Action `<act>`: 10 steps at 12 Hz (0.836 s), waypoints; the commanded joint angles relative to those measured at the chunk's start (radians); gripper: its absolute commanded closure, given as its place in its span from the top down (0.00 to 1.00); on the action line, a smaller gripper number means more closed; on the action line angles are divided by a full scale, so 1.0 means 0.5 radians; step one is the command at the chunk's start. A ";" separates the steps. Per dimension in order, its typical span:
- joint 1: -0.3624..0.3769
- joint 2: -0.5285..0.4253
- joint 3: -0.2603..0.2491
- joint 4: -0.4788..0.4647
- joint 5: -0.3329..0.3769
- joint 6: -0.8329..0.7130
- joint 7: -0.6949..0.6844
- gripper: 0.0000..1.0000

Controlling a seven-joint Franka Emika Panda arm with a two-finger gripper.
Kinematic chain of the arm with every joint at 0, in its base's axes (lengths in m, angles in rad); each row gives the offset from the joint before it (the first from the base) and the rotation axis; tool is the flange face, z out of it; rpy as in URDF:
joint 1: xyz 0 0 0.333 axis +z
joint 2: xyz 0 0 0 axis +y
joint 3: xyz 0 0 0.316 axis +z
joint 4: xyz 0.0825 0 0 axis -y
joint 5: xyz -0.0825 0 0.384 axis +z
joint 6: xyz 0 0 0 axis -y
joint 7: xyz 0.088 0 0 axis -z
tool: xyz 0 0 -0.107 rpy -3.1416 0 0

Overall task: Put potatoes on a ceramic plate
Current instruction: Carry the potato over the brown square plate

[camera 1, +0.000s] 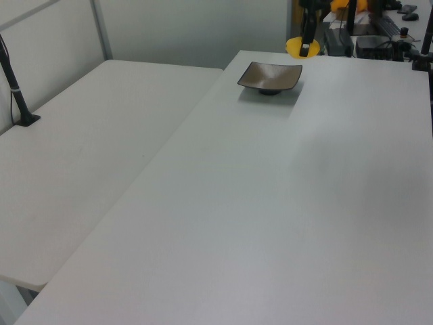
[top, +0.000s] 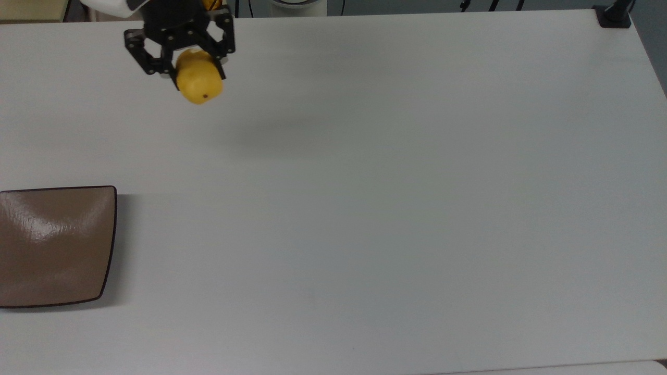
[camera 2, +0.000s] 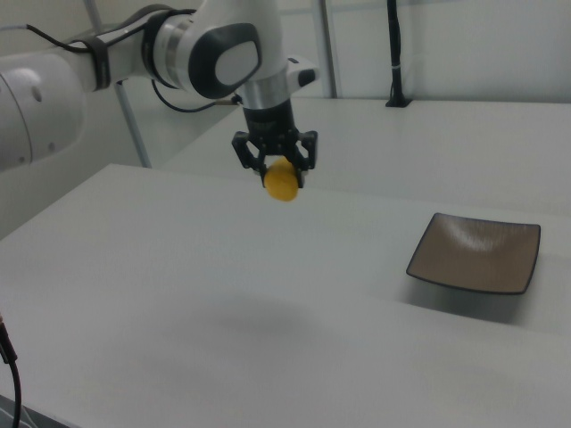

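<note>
The top view looks almost straight down on the white table point(top: 365, 208) from high up. The brown plate point(top: 54, 245) sits at the left edge of the frame, partly cut off.

The left view looks along the table from one end, low and slanted. There the plate point(camera 1: 270, 76) is far away, near the top middle of the frame.

The right view looks from the side, closer in. The plate point(camera 2: 475, 252) is at the frame's right and the arm point(camera 2: 134, 62) at the upper left.

All three views share the table and the plate.
</note>
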 commanded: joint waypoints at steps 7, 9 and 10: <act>-0.268 0.366 -0.043 0.001 0.059 0.972 -0.150 0.05; -0.274 0.467 -0.086 0.023 0.062 1.224 -0.143 0.05; -0.280 0.526 -0.104 0.029 0.062 1.313 -0.143 0.05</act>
